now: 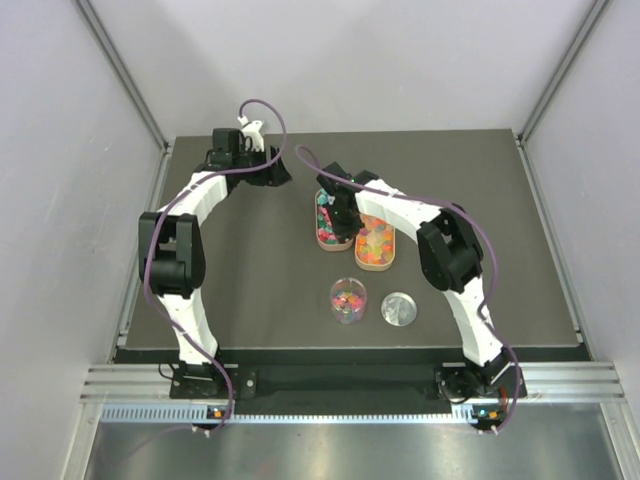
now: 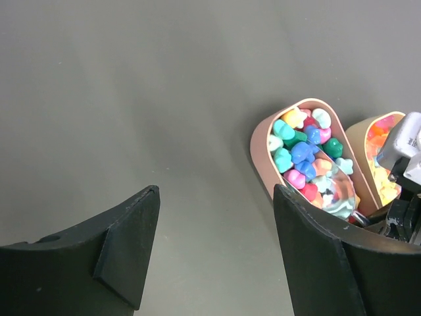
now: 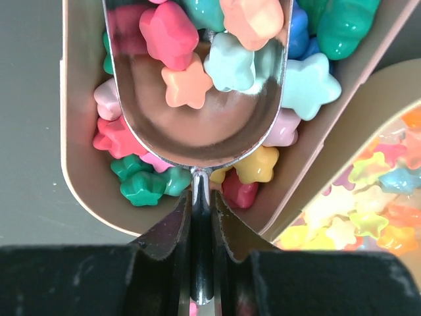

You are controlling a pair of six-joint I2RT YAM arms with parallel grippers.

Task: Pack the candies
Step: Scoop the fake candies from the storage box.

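The right gripper (image 3: pixel 200 210) is clamped on the scoop (image 3: pixel 197 125) handle, bowl dipped among the candies (image 3: pixel 174 33) in the pink tray (image 3: pixel 75 164), presumably to load the near jar (image 1: pixel 347 300), while the left gripper (image 2: pixel 217 243) hangs far left, jaws apart.

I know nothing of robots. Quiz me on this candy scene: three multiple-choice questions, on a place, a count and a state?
1. Where is the bowl of the shiny metal scoop? A) in the pinkish oblong tray B) in the clear round jar C) on a round lid
2. How many oblong trays hold small colourful candies? A) one B) two C) four
3. The left gripper is: A) shut on a lid B) open, empty C) shut on the scoop
1 A: candies surround it inside that tray. 2 B: the pinkish tray and a tan oblong tray beside it. 3 B: its black fingers stand apart over bare table.
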